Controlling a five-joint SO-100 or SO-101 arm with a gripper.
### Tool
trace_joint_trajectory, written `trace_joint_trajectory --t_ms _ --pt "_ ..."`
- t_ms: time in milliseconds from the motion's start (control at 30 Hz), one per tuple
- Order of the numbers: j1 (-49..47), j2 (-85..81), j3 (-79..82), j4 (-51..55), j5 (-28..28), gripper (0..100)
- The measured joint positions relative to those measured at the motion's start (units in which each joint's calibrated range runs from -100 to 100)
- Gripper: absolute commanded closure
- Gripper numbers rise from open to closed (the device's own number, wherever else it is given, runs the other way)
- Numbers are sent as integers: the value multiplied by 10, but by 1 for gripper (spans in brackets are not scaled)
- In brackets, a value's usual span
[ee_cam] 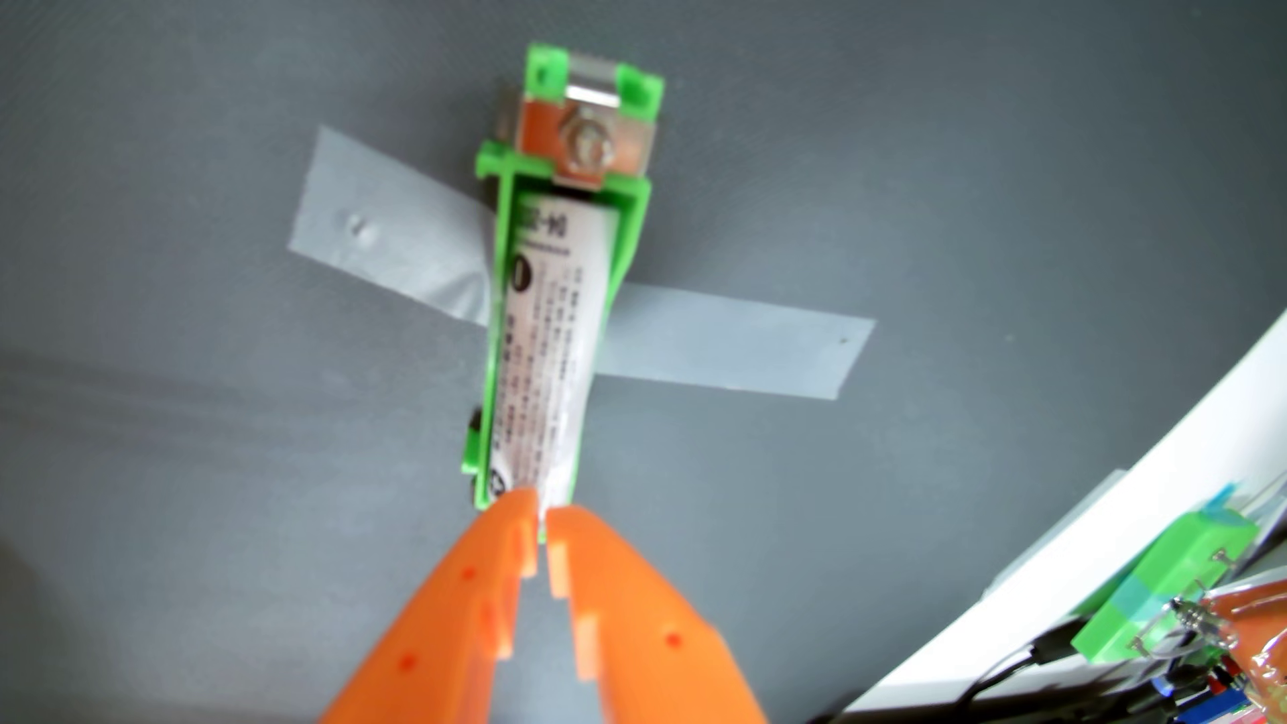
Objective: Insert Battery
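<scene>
Wrist view: we see the orange plastic two-finger tool [542, 512] entering from the bottom edge, fingertips nearly together with only a thin gap, tips touching the near end of the white cylindrical battery with dark printed text [547, 355]. We can't tell whether the tips pinch the battery end or just press against it, so the grip state is unclear. The battery lies lengthwise inside the bright green plastic battery holder [630, 230], between its side walls, its far end close to the metal contact plate with a bolt [585, 150] at the holder's top. The holder sits on the dark grey counter [174, 487], fixed with a strip of grey tape [731, 348] running out both sides. At lower right we see a white curved edge [1114, 522] and a green block with wires [1170, 585], blurred.
</scene>
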Motion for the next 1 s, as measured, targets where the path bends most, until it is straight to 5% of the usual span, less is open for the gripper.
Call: trace_joint_trajectory --t_ms 1000 --pt "-3 0 16 0 -1 98"
